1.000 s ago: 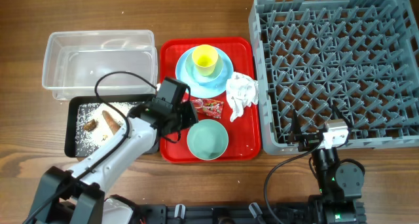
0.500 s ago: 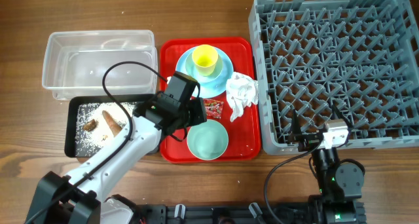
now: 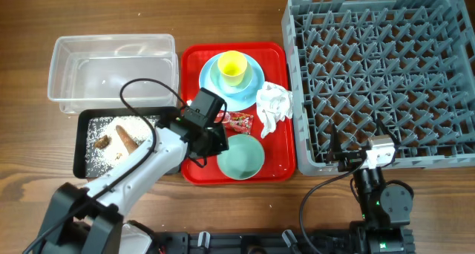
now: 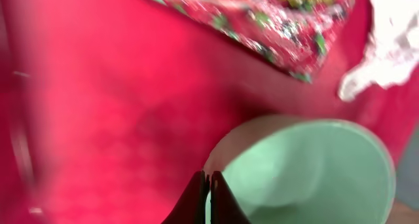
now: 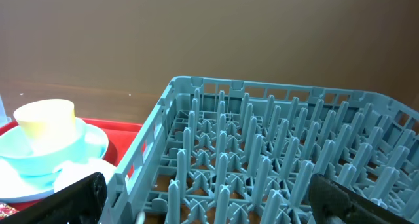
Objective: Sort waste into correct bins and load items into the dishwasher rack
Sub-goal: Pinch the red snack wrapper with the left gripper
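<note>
Left gripper (image 4: 208, 183) first: I'm clenched tight, fingers (image 4: 195, 204) pressed flat together with nothing showing between them, tips right at the left rim of the mint-green bowl (image 3: 241, 157). It's touching or a hair off; the blur won't let me say which. The bowl stands upright on the red tray (image 3: 194, 68), at the middle of its near edge. Just beyond it, at the tray's centre, lies the small red wrapper (image 3: 240, 121), flat on the tray floor. Over by the tray's right edge is the crumpled white napkin (image 3: 272, 105). Along the far edge sits the stack: yellow cup (image 3: 231, 65) inside the light blue bowl (image 3: 215, 70), and that bowl on the light blue plate (image 3: 252, 90). Left of the red tray, toward the table's near edge, the black tray (image 3: 83, 142) holds scattered rice (image 3: 126, 124) and the brown food piece (image 3: 128, 139). The clear tub (image 3: 56, 68) sits just beyond it, toward the far-left corner of the table. Now my right gripper (image 5: 206, 185): fingers spread wide, grasping nothing, low at the near wall of the grey dishwasher rack (image 3: 445, 159), looking across its pegs. The rack fills the right side of the table, just beside the red tray's right edge.
</note>
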Action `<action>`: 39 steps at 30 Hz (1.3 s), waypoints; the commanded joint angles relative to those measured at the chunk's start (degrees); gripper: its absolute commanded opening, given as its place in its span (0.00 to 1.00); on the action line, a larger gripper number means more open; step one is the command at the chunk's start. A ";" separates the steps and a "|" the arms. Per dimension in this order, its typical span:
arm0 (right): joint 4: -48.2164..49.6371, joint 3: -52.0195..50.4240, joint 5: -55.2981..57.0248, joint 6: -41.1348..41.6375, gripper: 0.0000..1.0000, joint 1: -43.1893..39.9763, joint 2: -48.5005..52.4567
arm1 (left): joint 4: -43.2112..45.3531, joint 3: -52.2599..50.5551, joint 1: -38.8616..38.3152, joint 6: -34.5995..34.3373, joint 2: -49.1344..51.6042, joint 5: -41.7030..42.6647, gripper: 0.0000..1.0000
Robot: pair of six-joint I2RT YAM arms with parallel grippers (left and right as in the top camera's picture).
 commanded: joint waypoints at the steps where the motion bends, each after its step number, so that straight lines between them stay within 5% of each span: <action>1: 0.15 -0.07 0.33 -0.28 1.00 -0.13 -0.26 | 2.80 0.24 -0.92 0.94 2.25 9.75 0.04; 8: 0.17 -0.07 0.33 -0.26 1.00 -0.15 -0.26 | 10.95 0.42 -5.55 0.90 2.21 9.97 0.06; 13: 0.17 -0.07 0.33 -0.28 1.00 -0.13 -0.26 | 10.97 2.19 -4.74 -5.27 0.09 -6.95 0.07; 18: 0.17 -0.07 0.33 -0.28 1.00 -0.13 -0.26 | 13.51 2.19 -3.82 -10.12 0.83 -15.13 0.59; 26: 0.15 -0.07 0.33 -0.28 1.00 -0.13 -0.26 | 14.36 2.19 -3.82 -23.26 2.69 -23.76 0.47; 39: 0.15 -0.07 0.33 -0.26 1.00 -0.13 -0.26 | 18.75 2.19 -3.89 -24.50 13.27 -23.91 0.44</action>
